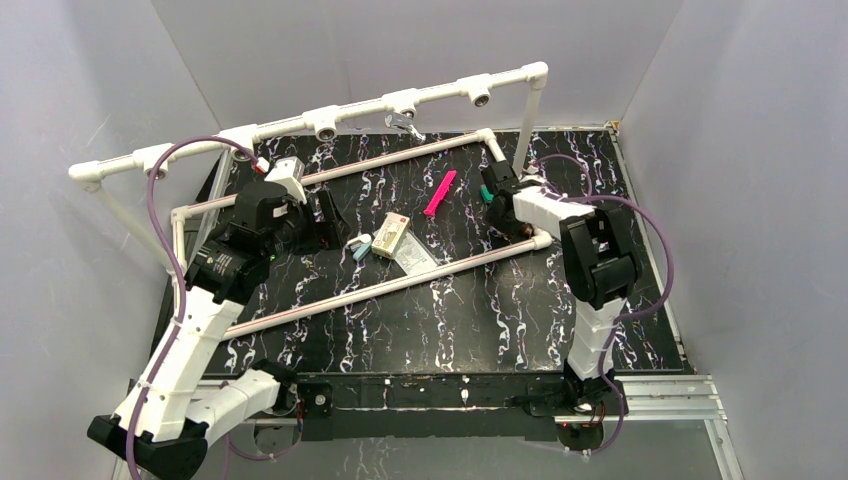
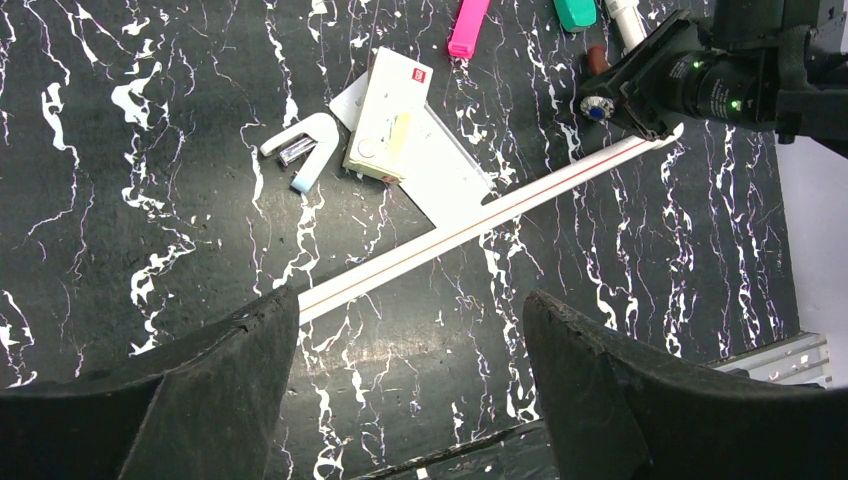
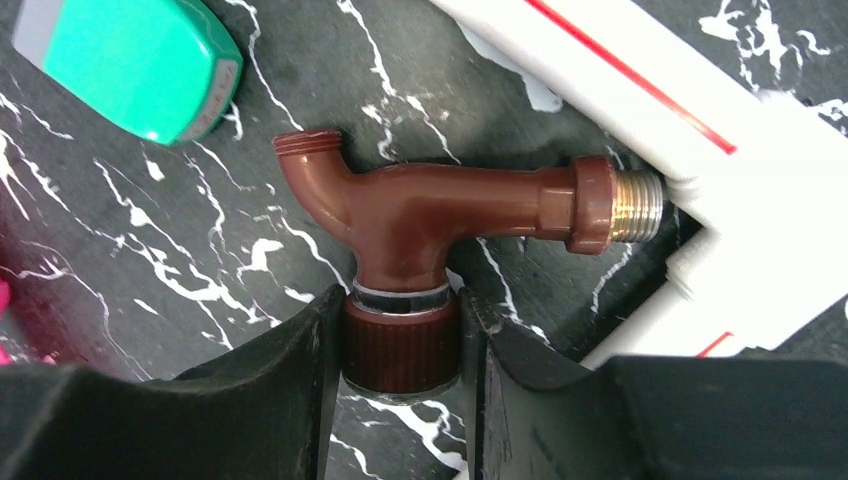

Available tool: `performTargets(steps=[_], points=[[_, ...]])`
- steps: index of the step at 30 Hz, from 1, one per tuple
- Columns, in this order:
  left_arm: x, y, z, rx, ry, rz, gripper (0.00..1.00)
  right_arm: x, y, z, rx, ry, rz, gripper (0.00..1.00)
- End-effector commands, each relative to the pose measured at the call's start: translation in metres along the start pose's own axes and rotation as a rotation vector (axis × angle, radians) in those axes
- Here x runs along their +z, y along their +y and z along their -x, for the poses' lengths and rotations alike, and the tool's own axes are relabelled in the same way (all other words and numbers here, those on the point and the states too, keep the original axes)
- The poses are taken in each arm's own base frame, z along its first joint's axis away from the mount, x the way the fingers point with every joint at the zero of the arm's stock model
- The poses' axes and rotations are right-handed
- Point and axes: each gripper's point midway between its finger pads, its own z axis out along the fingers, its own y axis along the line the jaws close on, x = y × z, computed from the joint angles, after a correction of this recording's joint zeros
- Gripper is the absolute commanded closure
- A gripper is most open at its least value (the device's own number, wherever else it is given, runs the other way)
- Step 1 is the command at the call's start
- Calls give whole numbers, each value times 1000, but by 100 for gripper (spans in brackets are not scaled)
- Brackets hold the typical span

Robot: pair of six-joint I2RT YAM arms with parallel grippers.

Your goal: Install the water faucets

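the black tabletop (image 1: pixel 450 330), veined with white like marble, sat boxed in by plain pale walls (image 1: pixel 700 80) on three sides. a white pipe frame (image 1: pixel 330 118) ran along its far edge and down onto the surface. the silver faucet (image 1: pixel 403 123) hung at a tee on the raised rail. the brown faucet (image 3: pixel 440 205) lay flat on the tabletop, its brass thread just beside a white pipe elbow (image 3: pixel 760 190) and a green object (image 3: pixel 130 60) near its spout. the right gripper (image 3: pixel 400 345) was closed on the faucet's ribbed knob, a finger against each side. the left gripper (image 2: pixel 410 310) hung spread wide, holding nothing, above the surface, with a small box (image 2: pixel 390 115) and a pink strip (image 2: pixel 468 25) lying beyond it.
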Motion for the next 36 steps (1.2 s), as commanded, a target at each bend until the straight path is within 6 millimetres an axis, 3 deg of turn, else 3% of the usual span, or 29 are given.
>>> performTargets(steps=[1,9,17,27,36], points=[[-4,0,-1,8,-6,-1,21,-20,6,7,-36,-13,105,99],[-9,-2,3,0,-14,-8,21,-70,28,17,-172,-39,353,99],[-9,-4,1,-41,-10,-11,21,-127,29,-6,-363,-1,611,99],[-14,-2,1,-43,1,8,21,-199,33,-69,-699,58,936,99],[-16,6,-19,-35,69,29,21,-238,23,-144,-1085,-10,1115,99]])
